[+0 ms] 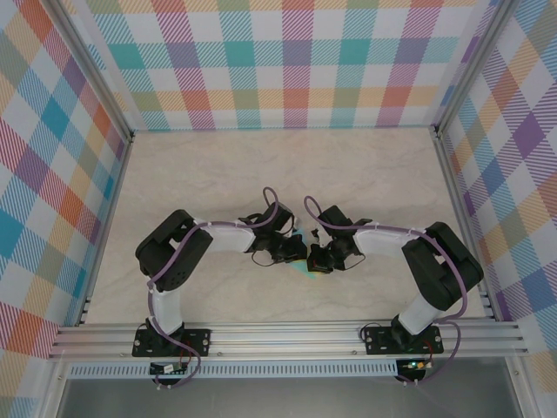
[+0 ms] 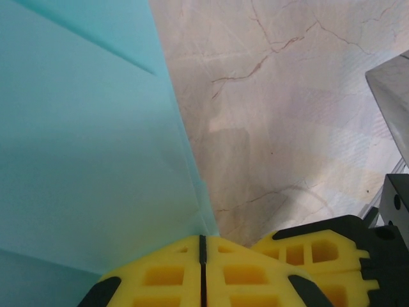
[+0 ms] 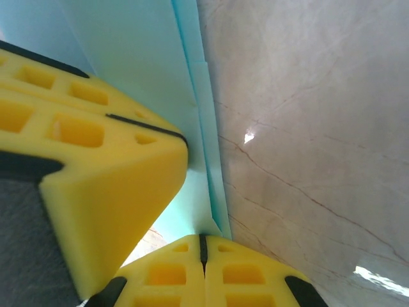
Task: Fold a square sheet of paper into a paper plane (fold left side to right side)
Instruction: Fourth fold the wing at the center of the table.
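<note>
The turquoise sheet of paper is folded into layers with a crease and is held between both grippers over the middle of the table, mostly hidden by them from above. My left gripper is shut on it. In the left wrist view the paper runs down into the closed seam of the left gripper. My right gripper is shut on the same paper. In the right wrist view the folded edge ends at the seam of the right gripper. The two grippers nearly touch.
The marble-patterned tabletop stretches behind the arms, enclosed by checkered walls on three sides. An aluminium rail runs along the near edge. The left gripper's yellow fingers crowd the right wrist view.
</note>
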Controlling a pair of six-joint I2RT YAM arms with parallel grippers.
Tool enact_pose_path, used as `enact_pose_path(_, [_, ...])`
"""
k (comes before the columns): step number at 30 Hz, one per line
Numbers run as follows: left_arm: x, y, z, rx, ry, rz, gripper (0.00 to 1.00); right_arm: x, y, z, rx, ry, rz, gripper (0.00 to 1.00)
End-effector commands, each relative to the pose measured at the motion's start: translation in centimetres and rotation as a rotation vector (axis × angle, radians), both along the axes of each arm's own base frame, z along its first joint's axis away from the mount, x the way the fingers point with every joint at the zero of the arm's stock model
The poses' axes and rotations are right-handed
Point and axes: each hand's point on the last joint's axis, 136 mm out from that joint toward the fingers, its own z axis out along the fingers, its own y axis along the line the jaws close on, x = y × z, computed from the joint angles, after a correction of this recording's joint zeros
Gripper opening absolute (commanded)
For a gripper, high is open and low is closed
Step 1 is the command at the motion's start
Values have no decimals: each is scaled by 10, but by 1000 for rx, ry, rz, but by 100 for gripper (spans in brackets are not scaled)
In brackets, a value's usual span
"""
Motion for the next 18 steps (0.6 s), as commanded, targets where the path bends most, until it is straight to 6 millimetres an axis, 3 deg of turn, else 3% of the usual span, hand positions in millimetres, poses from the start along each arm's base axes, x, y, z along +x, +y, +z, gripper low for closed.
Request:
enact_pose_path(1, [9, -6, -5, 7, -53, -15, 8, -32, -51, -39, -259, 102, 4, 0])
enact_pose_path(11, [15, 21, -21, 71, -78, 6, 7, -36, -58, -40, -288, 108, 12, 0])
enact_pose_path(18, [30, 35, -16, 25, -197, -11, 7, -37, -58, -41, -288, 108, 15, 0])
